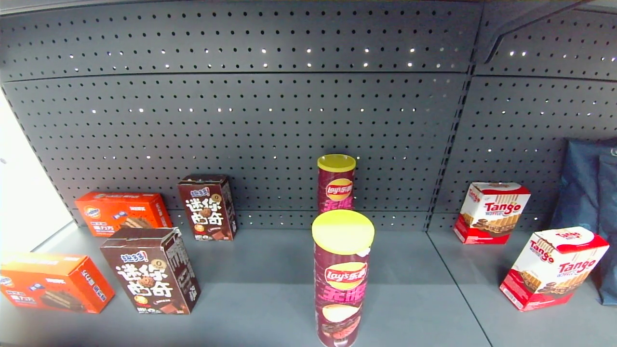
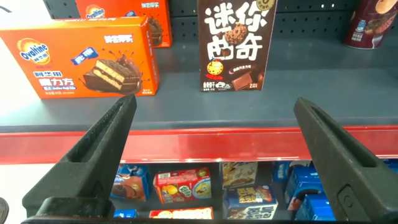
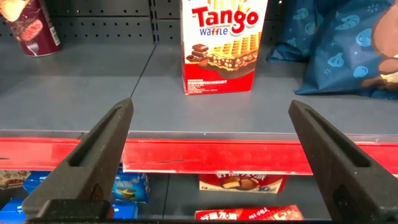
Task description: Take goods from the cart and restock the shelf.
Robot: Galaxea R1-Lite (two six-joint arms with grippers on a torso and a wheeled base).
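Observation:
On the grey shelf (image 1: 270, 270) stand two maroon chip cans with yellow lids, one at the front (image 1: 341, 277) and one by the back wall (image 1: 336, 183). To the left are two dark brown cookie boxes (image 1: 152, 270) (image 1: 207, 206) and two orange cake boxes (image 1: 53, 282) (image 1: 123, 212). Two red-and-white wafer boxes (image 1: 554, 267) (image 1: 491, 212) stand on the right. My left gripper (image 2: 214, 109) is open and empty in front of the shelf edge, facing an orange box (image 2: 81, 56) and a brown box (image 2: 235, 43). My right gripper (image 3: 211, 112) is open and empty, facing a wafer box (image 3: 221, 43).
A red price strip (image 2: 205, 144) (image 3: 205, 155) runs along the shelf's front edge. Below it a lower shelf holds several small snack boxes (image 2: 183, 186). Blue bags (image 1: 590, 193) (image 3: 345, 46) lean at the far right. A perforated grey panel (image 1: 241, 120) backs the shelf.

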